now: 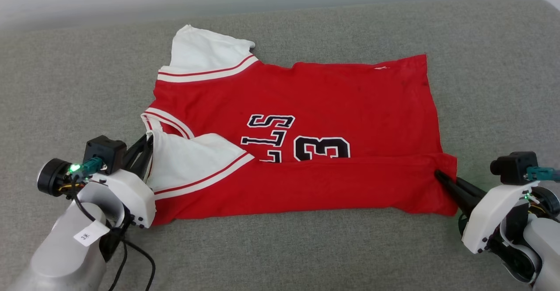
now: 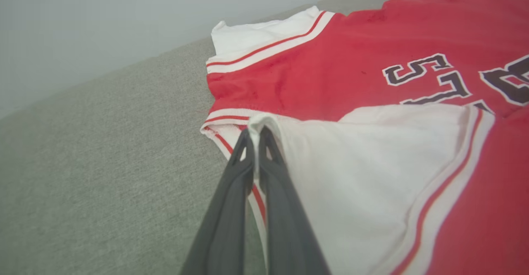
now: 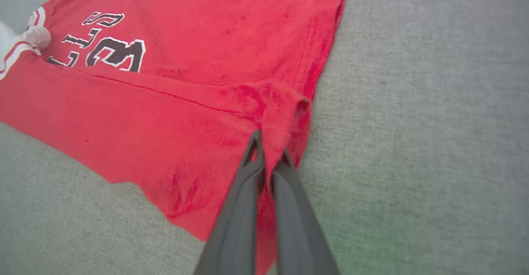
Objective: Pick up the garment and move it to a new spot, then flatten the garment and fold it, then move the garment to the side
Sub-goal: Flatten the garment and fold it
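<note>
Head view: the garment (image 1: 332,94) lies flat, first fold laid; left gripper (image 2: 256,136) pinches its sleeve, right gripper (image 3: 268,153) its hem. More folding and the move aside seem to remain.

Fold (image 1: 306,181) in the garment (image 1: 350,98) hides some lettering (image 1: 267,137).

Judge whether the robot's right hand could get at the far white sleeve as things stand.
Probably not. The right hand is shut on the garment's red hem corner, and the far white sleeve lies at the opposite end, across the whole shirt.
</note>
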Motion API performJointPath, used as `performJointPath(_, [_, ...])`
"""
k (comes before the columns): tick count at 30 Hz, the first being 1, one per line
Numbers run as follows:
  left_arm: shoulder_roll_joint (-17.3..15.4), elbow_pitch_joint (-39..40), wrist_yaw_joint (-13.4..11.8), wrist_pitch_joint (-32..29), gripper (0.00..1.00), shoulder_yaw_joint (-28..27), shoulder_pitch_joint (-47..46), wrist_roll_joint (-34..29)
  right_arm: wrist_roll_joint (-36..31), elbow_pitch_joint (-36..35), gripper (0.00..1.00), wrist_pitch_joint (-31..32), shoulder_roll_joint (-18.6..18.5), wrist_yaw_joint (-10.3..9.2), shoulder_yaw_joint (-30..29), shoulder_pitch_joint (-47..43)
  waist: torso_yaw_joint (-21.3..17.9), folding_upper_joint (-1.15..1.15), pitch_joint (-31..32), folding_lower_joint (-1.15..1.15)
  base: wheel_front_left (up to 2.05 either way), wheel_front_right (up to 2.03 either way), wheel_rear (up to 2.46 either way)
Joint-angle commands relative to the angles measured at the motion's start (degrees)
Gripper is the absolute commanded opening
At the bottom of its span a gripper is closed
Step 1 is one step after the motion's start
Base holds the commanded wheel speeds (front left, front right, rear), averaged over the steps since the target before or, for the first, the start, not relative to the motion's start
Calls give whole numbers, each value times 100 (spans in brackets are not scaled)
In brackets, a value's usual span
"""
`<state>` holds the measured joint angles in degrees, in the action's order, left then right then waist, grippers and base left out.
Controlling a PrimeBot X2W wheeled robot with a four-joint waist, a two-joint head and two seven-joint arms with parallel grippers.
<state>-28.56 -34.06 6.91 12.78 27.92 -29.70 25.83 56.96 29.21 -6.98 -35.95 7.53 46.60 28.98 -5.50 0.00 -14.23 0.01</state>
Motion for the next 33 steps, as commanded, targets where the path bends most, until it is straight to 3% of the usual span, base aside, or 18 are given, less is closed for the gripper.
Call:
performJointPath(1, [72, -179, 22, 25, 0, 84, -118, 17, -10, 59, 0, 31, 51, -9, 63, 115, -11, 0, -112, -1, 0, 0, 0])
performJointPath(11, [289, -1081, 54, 149, 0, 616, -423, 344, 55, 350, 0, -26, 185, -9, 332, 325, 6, 0, -189, -1, 0, 0, 0])
performJointPath(13, [237, -1171, 54, 193, 0, 715, -492, 443, 56, 370, 43, -121, 154, -9, 338, 357, 27, 0, -137, -1, 0, 0, 0])
performJointPath(14, [238, -1203, 52, 197, 11, 758, -506, 495, 50, 376, 97, -190, 134, -9, 328, 359, 42, 0, -100, -1, 0, 0, 0])
performJointPath(15, [236, -1228, 51, 208, 81, 800, -527, 551, 32, 396, 100, -273, 108, -9, 300, 356, 62, 0, -53, -1, 0, 0, 0])
performJointPath(16, [221, -1223, 51, 219, 100, 811, -570, 586, 30, 404, 100, -330, 97, -9, 274, 339, 81, 0, -7, -1, 0, 0, 0])
performJointPath(26, [-212, -685, 52, 16, 100, 1215, -748, 1019, 19, 169, 100, -613, -199, -9, -7, -83, 305, 0, 542, -1, 0, 0, 0])
performJointPath(30, [-482, -211, 52, -782, 100, 1535, -880, 1511, -62, 123, 100, -574, -230, -9, -142, -189, 371, 0, 644, -1, 0, 0, 0])
performJointPath(33, [-735, 168, 53, -1819, 100, 1754, -1003, 2165, -123, 89, 100, -537, -194, -9, -228, -239, 395, 0, 682, -1, 0, 0, 0])
